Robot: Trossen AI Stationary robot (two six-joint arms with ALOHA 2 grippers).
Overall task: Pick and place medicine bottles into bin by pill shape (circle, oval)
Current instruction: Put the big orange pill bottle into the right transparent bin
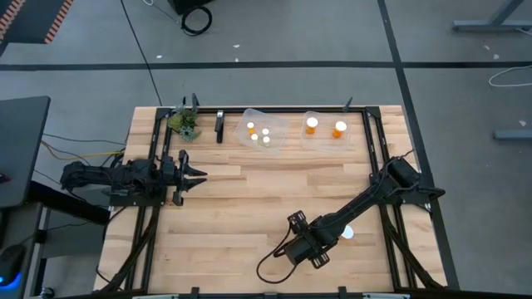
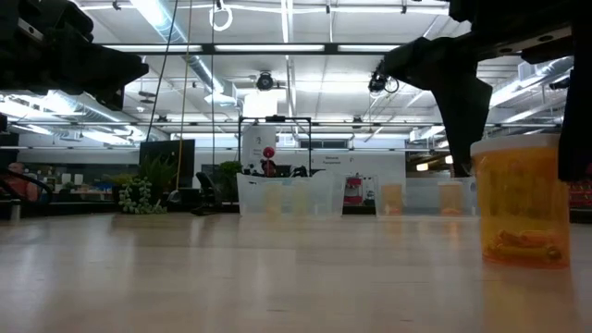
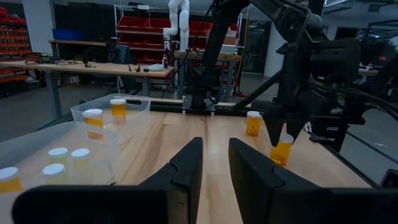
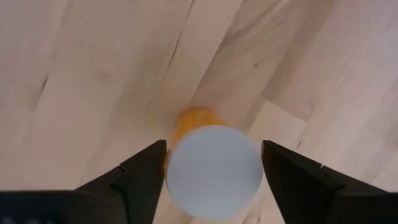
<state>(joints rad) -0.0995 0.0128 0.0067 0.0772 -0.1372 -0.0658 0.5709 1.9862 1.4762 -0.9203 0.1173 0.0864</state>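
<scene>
Right gripper (image 4: 211, 171) over counter (image 1: 249, 208) near front edge, a little right of middle, fingers spread either side of white-capped medicine bottle (image 4: 214, 168), not yet clamped. Bottle upright on counter; judged light, rigid plastic, smooth and slippery, easy to tip; best taken across body just under cap. Left gripper (image 3: 214, 165) waits near left edge, fingers nearly together, holding nothing. Low view shows pills at bottle bottom, shape unclear; high view shows bottles already in two clear bins (image 1: 287, 131) at far edge.
</scene>
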